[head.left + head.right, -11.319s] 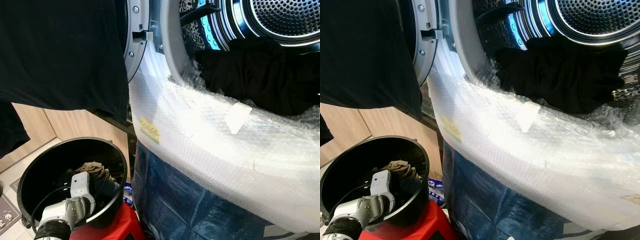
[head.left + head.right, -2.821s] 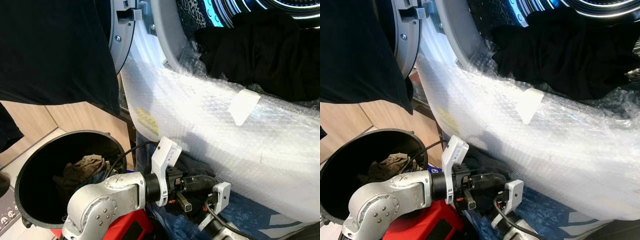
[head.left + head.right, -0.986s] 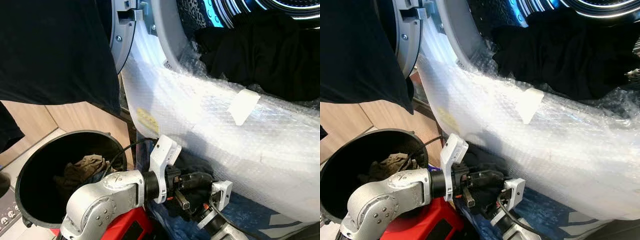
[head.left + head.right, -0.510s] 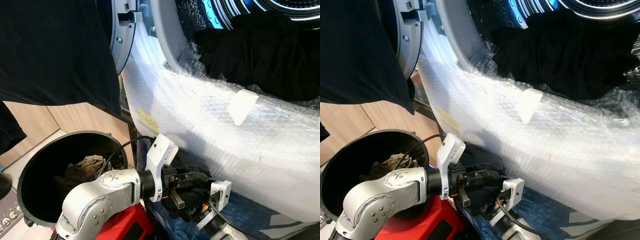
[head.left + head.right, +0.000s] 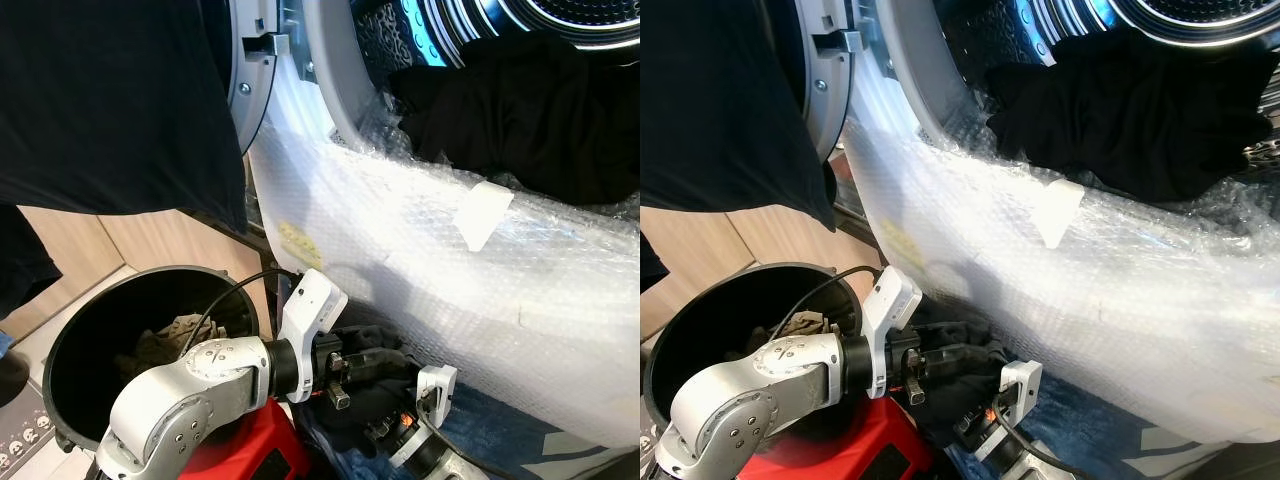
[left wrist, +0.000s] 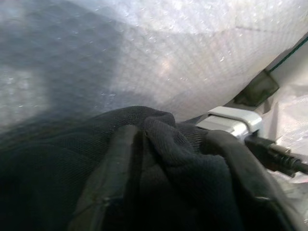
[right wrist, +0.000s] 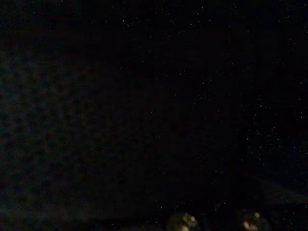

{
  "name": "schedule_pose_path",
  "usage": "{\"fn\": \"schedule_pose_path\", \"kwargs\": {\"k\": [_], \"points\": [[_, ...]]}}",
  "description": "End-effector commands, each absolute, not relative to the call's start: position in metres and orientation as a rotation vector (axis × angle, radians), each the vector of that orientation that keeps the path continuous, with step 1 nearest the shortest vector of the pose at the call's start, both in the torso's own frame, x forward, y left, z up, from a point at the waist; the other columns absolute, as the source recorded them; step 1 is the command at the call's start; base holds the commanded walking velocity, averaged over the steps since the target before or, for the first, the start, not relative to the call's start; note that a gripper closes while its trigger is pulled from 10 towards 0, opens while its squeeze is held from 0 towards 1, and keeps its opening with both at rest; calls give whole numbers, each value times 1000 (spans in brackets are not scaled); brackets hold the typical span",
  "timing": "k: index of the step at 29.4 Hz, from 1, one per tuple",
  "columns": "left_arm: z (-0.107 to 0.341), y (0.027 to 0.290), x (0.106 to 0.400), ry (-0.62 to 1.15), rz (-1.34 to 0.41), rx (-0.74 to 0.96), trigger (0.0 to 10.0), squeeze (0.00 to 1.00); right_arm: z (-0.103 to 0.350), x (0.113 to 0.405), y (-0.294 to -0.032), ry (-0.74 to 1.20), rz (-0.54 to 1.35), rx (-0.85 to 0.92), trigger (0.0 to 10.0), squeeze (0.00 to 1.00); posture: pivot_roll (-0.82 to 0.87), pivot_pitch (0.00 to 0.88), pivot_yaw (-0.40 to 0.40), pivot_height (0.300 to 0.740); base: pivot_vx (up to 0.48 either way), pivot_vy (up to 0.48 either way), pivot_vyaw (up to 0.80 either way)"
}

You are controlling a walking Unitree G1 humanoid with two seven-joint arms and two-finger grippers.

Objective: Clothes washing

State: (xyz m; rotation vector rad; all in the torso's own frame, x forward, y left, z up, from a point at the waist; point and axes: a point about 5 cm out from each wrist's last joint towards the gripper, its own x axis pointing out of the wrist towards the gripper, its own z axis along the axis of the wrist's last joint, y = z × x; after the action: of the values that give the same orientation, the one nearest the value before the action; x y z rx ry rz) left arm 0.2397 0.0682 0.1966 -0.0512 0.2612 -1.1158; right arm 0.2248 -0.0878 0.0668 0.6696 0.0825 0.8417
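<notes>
my left gripper is clenched on a soft black mesh-knit garment, bunched in a shapeless wad below the bubble-wrapped washer rim. my right gripper sits just under it; i cannot tell its state. a round black plastic bucket holds crumpled tan cloth; dark clothes lie in the perforated drum.
</notes>
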Motion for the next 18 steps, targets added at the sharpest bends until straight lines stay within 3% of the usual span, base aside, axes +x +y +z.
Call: {"fn": "schedule_pose_path", "kwargs": {"k": [1, 9, 10, 11, 14, 18], "points": [[190, 76, 240, 292, -1076, 2, 10000, 1000, 79, 225, -85, 6, 885, 702, 0, 0, 82, 51, 11, 740, 0, 0, 0], [200, 87, 245, 209, -1023, 80, 10000, 1000, 78, 220, -86, 8, 913, 731, 0, 0, 85, 42, 15, 740, 0, 0, 0], [204, 89, 247, 181, -1008, 104, 10000, 961, 78, 220, -85, 8, 915, 732, 0, 0, 87, 43, 16, 740, 0, 0, 0], [209, 91, 248, 133, -1010, 145, 10000, 0, 78, 220, -84, 8, 917, 735, 0, 0, 89, 54, 20, 740, 0, 0, 0], [225, 96, 246, 24, -1026, 155, 10000, 0, 77, 220, -79, 12, 931, 726, 0, 0, 70, 67, 22, 740, 0, 0, 0], [227, 101, 245, 9, -996, 215, 10000, 0, 78, 215, -82, 18, 946, 729, 0, 0, 76, 84, 5, 740, 0, 0, 0]]}}
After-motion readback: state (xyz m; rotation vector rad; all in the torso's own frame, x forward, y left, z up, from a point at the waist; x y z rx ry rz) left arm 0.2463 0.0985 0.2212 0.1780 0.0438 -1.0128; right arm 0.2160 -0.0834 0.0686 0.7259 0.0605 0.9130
